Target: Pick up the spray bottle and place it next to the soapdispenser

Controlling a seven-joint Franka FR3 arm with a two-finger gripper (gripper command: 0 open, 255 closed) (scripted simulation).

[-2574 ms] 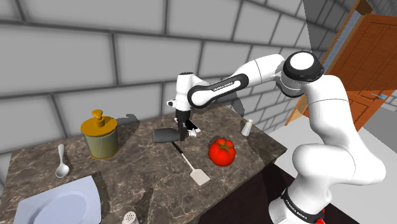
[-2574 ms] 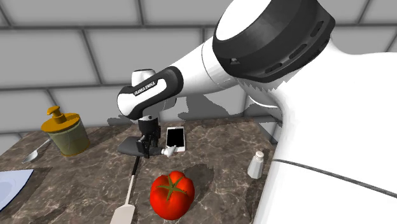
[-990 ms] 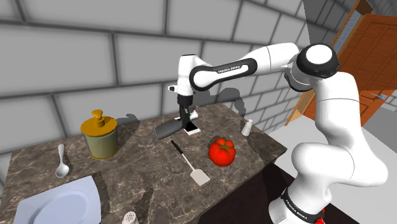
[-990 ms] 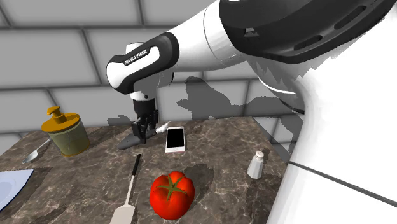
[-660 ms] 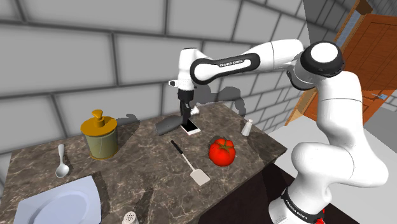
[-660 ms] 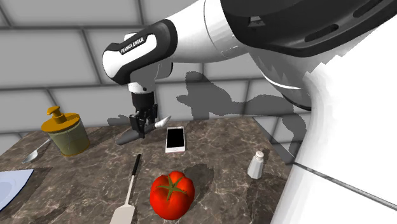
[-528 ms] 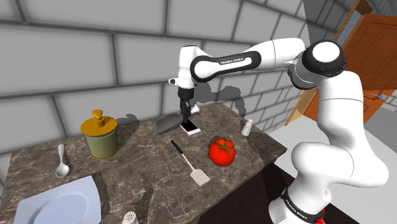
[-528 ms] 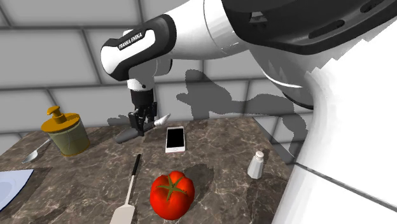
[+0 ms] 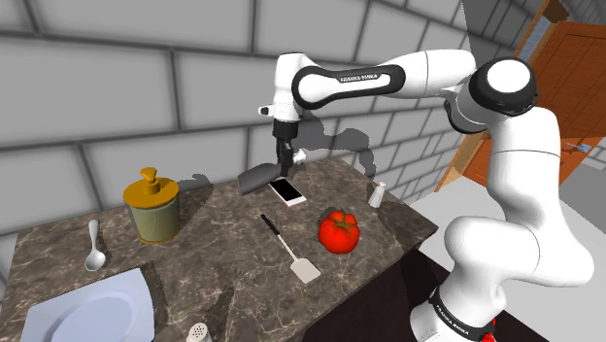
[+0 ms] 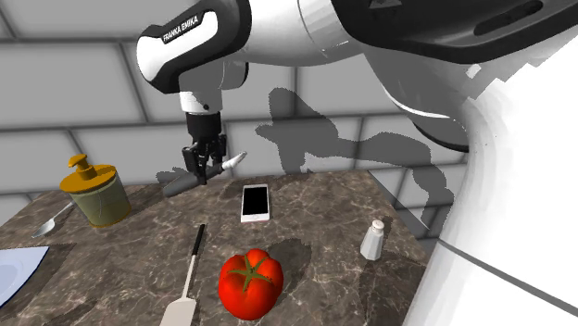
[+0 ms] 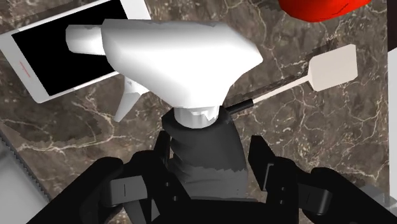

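The spray bottle [image 9: 258, 179] has a dark grey body and a white trigger head [image 11: 178, 60]. It hangs tilted above the marble counter [image 9: 214, 262], near the brick wall. My gripper [image 9: 285, 161] is shut on its neck, and in the wrist view the black fingers [image 11: 261, 156] clasp the dark body [image 11: 207, 159] from both sides. In the second exterior view the bottle [image 10: 182, 181] hangs from the gripper [image 10: 204, 168] above the counter's back edge. The soap dispenser [image 9: 152, 206], an olive jar with a yellow pump top, stands at the shoulder view's left [image 10: 94, 193].
Below the bottle lies a white phone [image 9: 286, 191] [image 10: 255, 202]. A spatula [image 9: 289, 251], a red tomato [image 9: 339, 230] and a small white shaker [image 9: 376, 195] sit toward the stand. A spoon [image 9: 93, 248] and a pale plate [image 9: 87, 311] lie past the dispenser.
The gripper has risen from the counter with the spray bottle held in it, climbing steadily along the wall. The phone and the other things have stayed put.
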